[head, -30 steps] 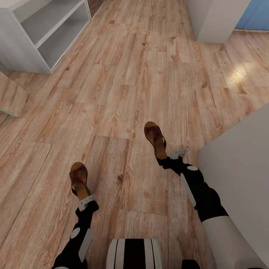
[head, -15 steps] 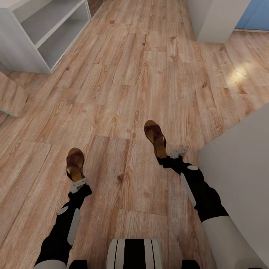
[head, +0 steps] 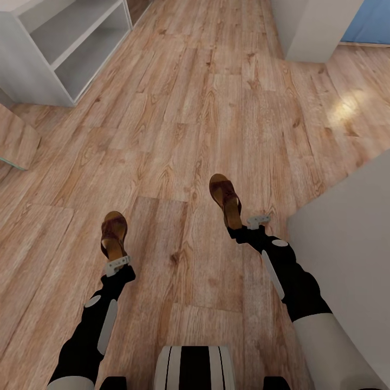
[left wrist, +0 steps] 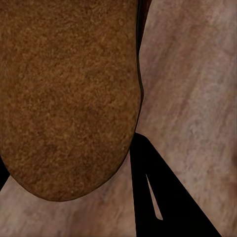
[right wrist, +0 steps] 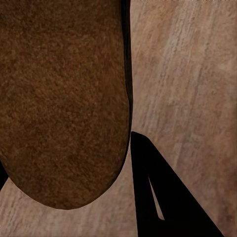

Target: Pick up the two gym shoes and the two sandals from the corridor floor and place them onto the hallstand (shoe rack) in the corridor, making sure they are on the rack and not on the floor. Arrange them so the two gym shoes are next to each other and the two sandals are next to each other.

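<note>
While each gripper (head: 116, 259) (head: 238, 225) clamps a sandal (head: 113, 230) (head: 224, 196), both hover above floor (head: 216, 108)

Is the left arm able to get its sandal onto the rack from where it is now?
Probably not yet: the left hand holds a sandal, but bare floor separates it from the rack.

Two brown sandals with tan footbeds and dark brown straps, one at left (head: 114, 233) and one at right (head: 226, 199), stand out against the light brown wood-grain plank floor (head: 216, 108). The far-left shoe rack (head: 59, 49) is pale grey. The robot's arms are black with white panels, and a blue surface (head: 371, 21) shows far right.
</note>
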{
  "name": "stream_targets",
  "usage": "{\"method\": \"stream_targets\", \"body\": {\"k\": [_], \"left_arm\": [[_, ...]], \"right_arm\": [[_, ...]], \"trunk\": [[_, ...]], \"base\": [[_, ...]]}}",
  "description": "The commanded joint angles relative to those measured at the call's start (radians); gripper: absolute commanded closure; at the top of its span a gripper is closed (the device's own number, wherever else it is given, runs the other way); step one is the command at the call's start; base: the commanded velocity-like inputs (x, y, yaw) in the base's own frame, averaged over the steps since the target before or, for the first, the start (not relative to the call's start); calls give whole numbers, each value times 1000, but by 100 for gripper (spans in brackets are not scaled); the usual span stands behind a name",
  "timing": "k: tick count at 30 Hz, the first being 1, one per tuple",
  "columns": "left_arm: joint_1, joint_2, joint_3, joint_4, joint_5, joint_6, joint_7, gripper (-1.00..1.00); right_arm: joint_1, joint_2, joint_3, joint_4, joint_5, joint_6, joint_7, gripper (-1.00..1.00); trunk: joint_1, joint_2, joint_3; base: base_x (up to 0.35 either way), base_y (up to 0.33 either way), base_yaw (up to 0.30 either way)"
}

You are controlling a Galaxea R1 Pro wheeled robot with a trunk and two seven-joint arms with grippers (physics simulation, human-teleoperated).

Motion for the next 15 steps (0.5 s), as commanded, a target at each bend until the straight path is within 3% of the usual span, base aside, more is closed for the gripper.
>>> {"method": "stream_targets", "body": {"k": [1,15], "left_arm": [[0,-1,0,-2,7,7,0,100],[0,2,-8,-3,7,7,-1,100]], "right_arm": [[0,-1,1,-1,-4,6,-2,100],[0,-1,1,-1,-4,6,-2,100]], "trunk": [[0,0,-1],[0,0,-1]], "base": [[0,0,0],[0,0,0]]}}
